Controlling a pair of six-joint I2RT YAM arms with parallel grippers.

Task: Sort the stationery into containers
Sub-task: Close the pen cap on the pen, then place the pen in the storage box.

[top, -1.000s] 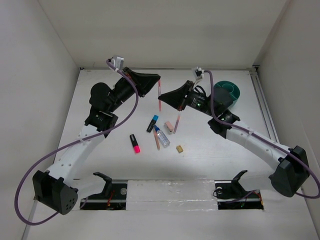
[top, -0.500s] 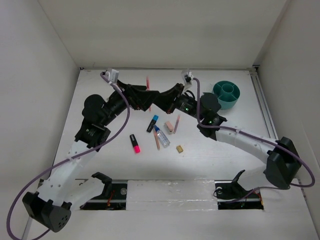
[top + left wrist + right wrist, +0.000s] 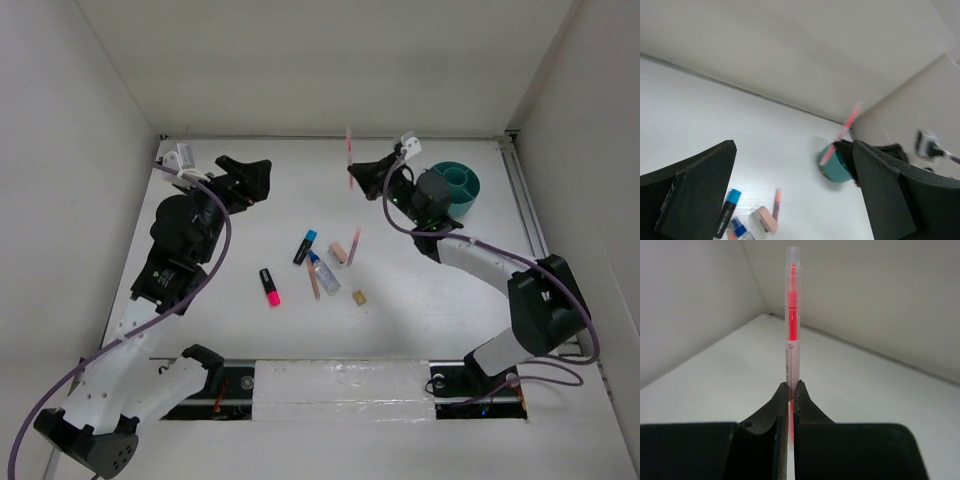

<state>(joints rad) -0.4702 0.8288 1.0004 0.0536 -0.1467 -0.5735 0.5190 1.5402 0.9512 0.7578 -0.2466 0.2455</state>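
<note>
I'm mid-carry with the pink pen [image 3: 791, 325]: the right end effector [image 3: 791, 390] has its fingers pressed together on the pen's lower end, up in the air over the far side of the desk [image 3: 400, 325], just left of the teal organiser [image 3: 455, 190]. As I read it, pick-up is done and drop-off isn't.

The pen's long axis runs vertical. The clear-capped tip points straight up and the pinched end points down (wrist cam shows it nicely centred between the fingers, no visible tilt).

Next move, as I see it, is to swing right until the pen sits over one compartment of the organiser, keeping it upright, then lower it in bottom-first and let go. Since the grip is low on the barrel, I'd go slow so it doesn't pivot.

The left end effector [image 3: 258, 180] is spread wide with nothing in it, hovering over the far-left part of the desk.

The rest lies mid-desk, e.g. the blue-capped marker [image 3: 305, 246], pink-capped marker [image 3: 269, 286], small bottle [image 3: 323, 272], eraser [image 3: 339, 251] and tan block [image 3: 359, 298].
</note>
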